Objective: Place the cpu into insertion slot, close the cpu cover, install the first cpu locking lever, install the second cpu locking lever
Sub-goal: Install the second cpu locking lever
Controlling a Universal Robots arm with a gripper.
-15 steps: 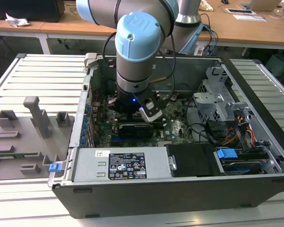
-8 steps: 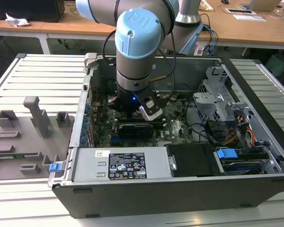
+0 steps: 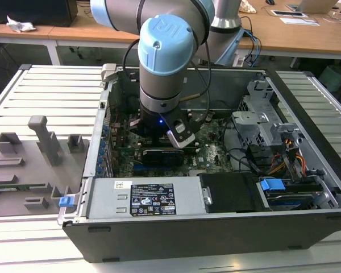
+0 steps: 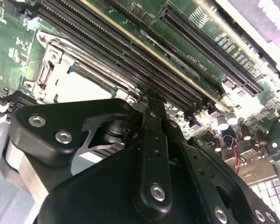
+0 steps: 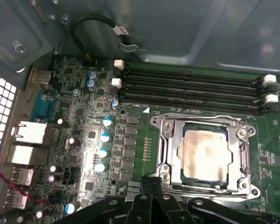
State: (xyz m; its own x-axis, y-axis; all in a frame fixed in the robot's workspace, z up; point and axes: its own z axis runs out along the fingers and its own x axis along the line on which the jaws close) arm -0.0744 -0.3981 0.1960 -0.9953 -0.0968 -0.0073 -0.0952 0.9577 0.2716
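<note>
Robot arm of grey cylindrical segments with light-blue joint caps, the nearest cap embossed with a logo, black cables looped alongside, a small blue light lit at the wrist; gripper of black linkage plates fastened with silver screws.

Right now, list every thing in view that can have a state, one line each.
cpu: seated flat in the insertion slot, metal top up.
insertion slot: filled by the cpu.
cpu cover: closed down flat around the cpu.
locking lever: lying down along the cover's edge by the memory slots.
memory slots: one with a module, the others without.
tool: just beside the socket, fingers together, holding nothing.
</note>
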